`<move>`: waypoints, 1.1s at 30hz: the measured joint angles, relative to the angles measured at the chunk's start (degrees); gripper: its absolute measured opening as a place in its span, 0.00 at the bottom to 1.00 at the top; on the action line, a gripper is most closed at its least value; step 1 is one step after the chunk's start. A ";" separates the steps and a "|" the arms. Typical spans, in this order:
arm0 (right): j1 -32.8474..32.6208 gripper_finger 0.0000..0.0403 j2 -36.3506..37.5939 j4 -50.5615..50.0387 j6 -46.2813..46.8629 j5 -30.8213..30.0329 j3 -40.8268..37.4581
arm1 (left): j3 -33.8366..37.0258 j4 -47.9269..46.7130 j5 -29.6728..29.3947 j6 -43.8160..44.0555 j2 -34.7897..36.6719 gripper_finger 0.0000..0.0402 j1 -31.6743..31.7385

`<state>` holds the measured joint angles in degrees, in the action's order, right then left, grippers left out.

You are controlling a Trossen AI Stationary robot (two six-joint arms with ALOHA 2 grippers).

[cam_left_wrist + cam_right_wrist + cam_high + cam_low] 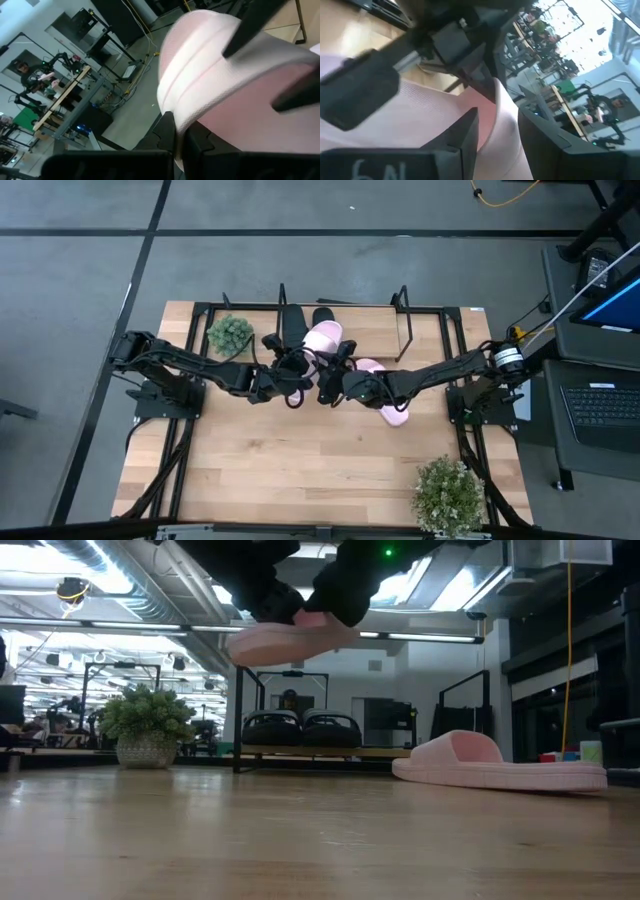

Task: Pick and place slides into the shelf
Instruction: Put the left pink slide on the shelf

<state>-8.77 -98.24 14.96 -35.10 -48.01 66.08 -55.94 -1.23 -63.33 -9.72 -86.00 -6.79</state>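
Note:
My left gripper (pixel 303 372) is shut on a pale pink slide (pixel 322 338) and holds it in the air over the table's far middle. In the low view this slide (pixel 290 640) hangs high above the board. My right gripper (pixel 328 378) stands open, its fingers on either side of the same slide's rim (pixel 504 125). A second pink slide (pixel 388 402) lies sole-down on the table under the right arm. Two black slides (pixel 300 728) stand in the shelf (pixel 420 330) at the far edge. My left gripper pinches the rim of the pink slide (pixel 172 117) between its two fingers (pixel 165 130), coming nearly level from the table's left. The slide is lifted clear of the table. My right gripper has the slide's rim between its fingers; I cannot tell whether they touch it.
A small potted plant (pixel 230 332) stands left of the shelf, and a larger one (pixel 448 492) at the near right corner. The wooden table (pixel 260 470) has free room in front. A laptop (pixel 605 405) sits off the table's right side.

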 joint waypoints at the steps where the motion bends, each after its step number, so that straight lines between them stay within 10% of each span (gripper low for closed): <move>1: -0.01 0.34 0.00 -0.01 -0.16 -0.67 -0.02 | 0.00 0.00 0.00 0.02 0.00 0.01 0.00; 33: -0.05 0.17 0.04 -1.24 -2.63 -5.23 -0.02 | 0.02 0.86 2.52 0.17 0.02 0.01 -2.14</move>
<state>-8.82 -98.19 13.72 -37.73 -53.24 66.06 -55.92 -0.38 -60.81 -9.54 -85.97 -8.93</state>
